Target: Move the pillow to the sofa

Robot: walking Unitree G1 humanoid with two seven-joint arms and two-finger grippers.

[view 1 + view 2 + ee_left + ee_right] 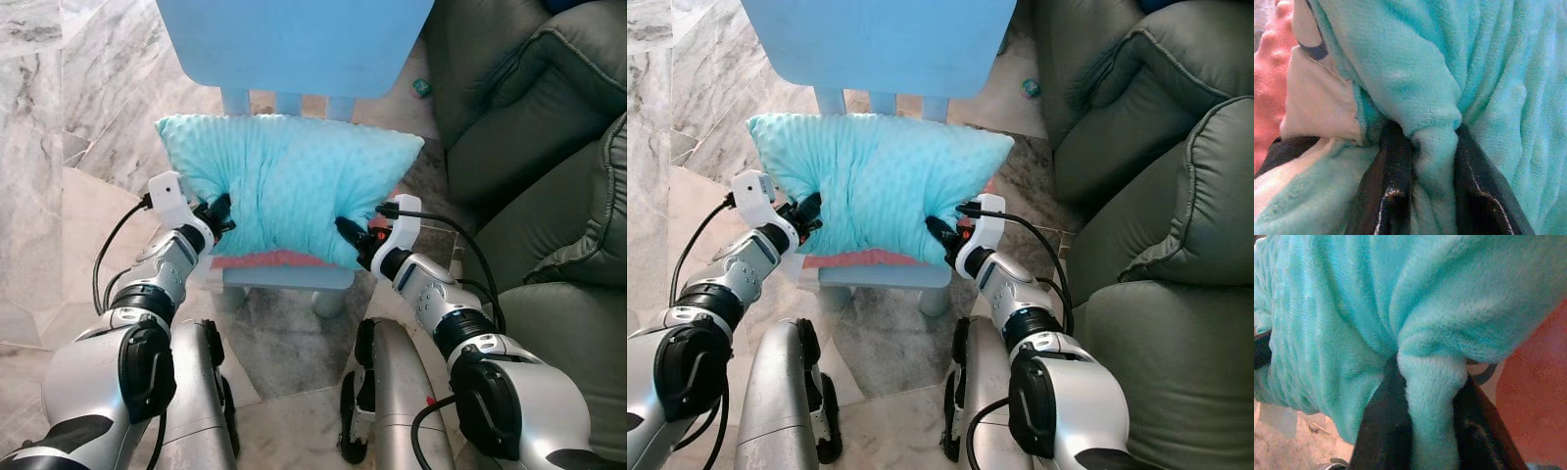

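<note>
A turquoise dotted pillow (284, 181) lies on the seat of a small light-blue chair (294, 39), over a pink cushion (260, 259). My left gripper (217, 215) pinches the pillow's near left edge, and a fold of fabric (1432, 142) sits squeezed between its black fingers (1391, 186). At the near right edge my right gripper (348, 233) is shut on another fold (1432, 391). The dark green sofa (549, 147) stands to the right of the chair.
Grey marble floor (59, 117) spreads to the left and around the chair. The sofa's padded arm (578, 333) lies close beside my right arm. A small teal object (421, 87) rests on the floor by the sofa base.
</note>
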